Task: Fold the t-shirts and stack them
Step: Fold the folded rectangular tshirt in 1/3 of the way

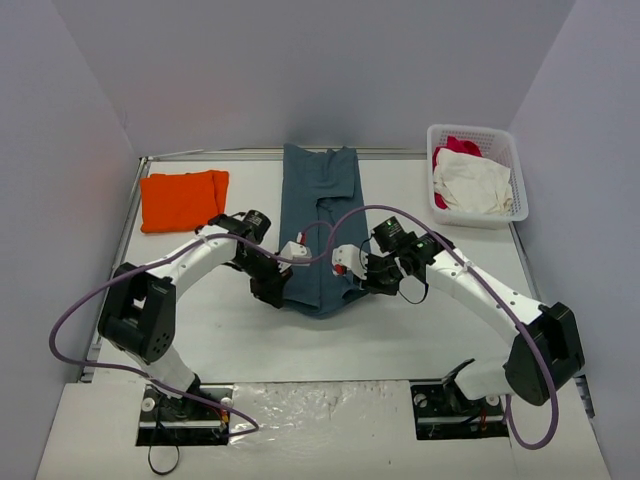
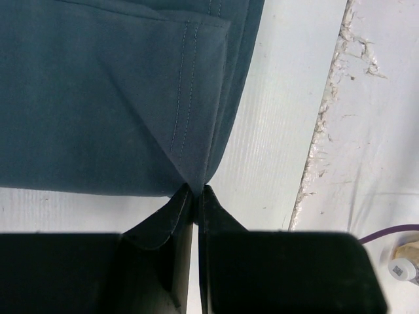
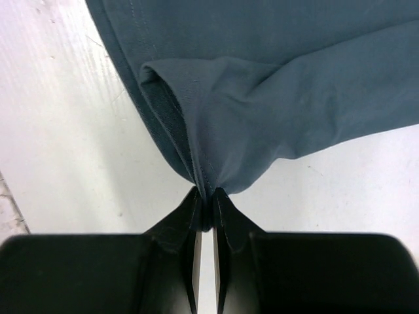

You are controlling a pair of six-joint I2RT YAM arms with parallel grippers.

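Orange t-shirt (image 1: 180,200) lies folded at far left, done as far as I can tell. Mid-table, left gripper (image 2: 195,193) pinches the slate-blue t-shirt (image 1: 320,215) at its near corner, right gripper (image 3: 206,195) clamps the other corner — folding and stacking remain

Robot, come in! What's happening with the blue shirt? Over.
Left end effector shut on blue shirt, near corner. Right end effector shut on other near corner. Orange shirt folded, far left. Nothing in the way.

Right pincer (image 3: 206,196) pinching slate-blue t-shirt (image 3: 275,85) edge (cloth bunched into folds), white table (image 3: 59,131) beneath
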